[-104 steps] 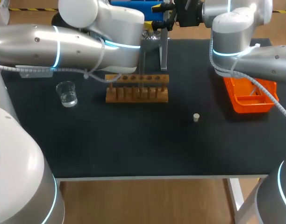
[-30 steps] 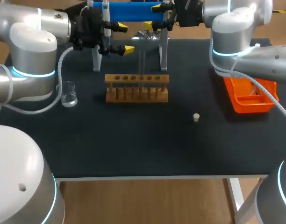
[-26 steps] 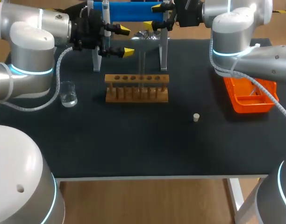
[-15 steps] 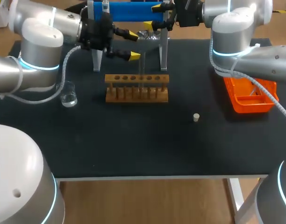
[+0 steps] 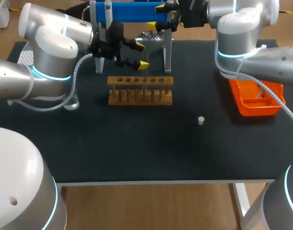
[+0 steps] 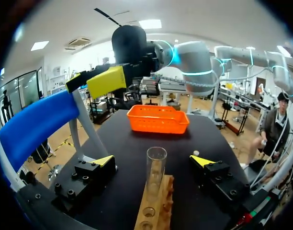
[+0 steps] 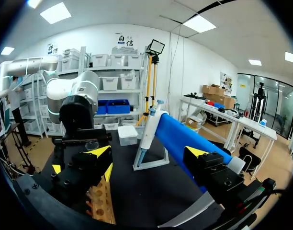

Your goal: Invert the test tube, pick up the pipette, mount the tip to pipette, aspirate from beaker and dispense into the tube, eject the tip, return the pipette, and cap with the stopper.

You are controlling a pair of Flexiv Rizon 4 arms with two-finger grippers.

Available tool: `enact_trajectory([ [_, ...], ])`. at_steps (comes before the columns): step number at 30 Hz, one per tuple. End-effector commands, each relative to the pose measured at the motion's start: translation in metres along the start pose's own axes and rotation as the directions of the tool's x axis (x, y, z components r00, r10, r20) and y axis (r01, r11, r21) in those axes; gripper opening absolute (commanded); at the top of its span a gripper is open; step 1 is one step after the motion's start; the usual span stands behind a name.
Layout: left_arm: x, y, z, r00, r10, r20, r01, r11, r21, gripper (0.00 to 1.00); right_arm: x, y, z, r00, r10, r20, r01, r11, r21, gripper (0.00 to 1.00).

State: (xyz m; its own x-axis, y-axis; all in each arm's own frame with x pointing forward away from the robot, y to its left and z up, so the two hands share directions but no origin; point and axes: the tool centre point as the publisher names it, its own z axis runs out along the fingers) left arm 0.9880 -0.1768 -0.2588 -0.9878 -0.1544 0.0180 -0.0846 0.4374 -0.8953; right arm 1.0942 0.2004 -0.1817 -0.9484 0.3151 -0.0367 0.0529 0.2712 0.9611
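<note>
Left gripper (image 5: pixel 141 55): your left arm comes in low over the rack's back edge. Fingers are spread wide, one on each side of the tube, and neither touches it.
Tube (image 6: pixel 156 166): upright in the rack with its open mouth up, sitting between your left fingers.
Rack (image 5: pixel 140 91): wooden, mid-table, with a row of holes along the top. The tube stands in one of them.
Right gripper (image 7: pixel 147 152): up at the table's back edge by the stand. Fingers are apart and grip nothing.
Pipette (image 7: pixel 149 128): hangs on the stand (image 7: pixel 152 164), just ahead of your right gripper and not held.
Blue bar (image 7: pixel 185 139): runs from the stand's top past your right gripper.
Beaker (image 5: pixel 73 102): left of the rack, half hidden behind your left arm.
Stopper (image 5: pixel 201 120): lies alone on the mat, right of the rack and nearer you.
Tray (image 5: pixel 254 99): orange, at the right side of the table, under your right arm.
</note>
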Motion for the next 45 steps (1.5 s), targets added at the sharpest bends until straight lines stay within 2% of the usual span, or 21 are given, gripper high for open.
enact_trajectory([
  [1,-0.002,0.004,0.011,1.0,-0.006,0.007,0.006,1.0,-0.012,1.0,0.0,0.0,0.0,1.0,0.0,0.001,0.0,1.0,0.001,1.0],
  [26,-0.003,0.022,0.035,1.0,0.001,0.006,0.0,0.994,-0.113,1.0,0.0,0.0,0.0,1.0,0.0,0.001,0.0,1.0,0.001,1.0],
  [45,-0.005,0.026,0.038,1.0,0.012,0.002,-0.011,0.992,-0.129,1.0,0.0,0.0,0.0,1.0,0.0,0.001,0.0,1.0,0.001,1.0],
])
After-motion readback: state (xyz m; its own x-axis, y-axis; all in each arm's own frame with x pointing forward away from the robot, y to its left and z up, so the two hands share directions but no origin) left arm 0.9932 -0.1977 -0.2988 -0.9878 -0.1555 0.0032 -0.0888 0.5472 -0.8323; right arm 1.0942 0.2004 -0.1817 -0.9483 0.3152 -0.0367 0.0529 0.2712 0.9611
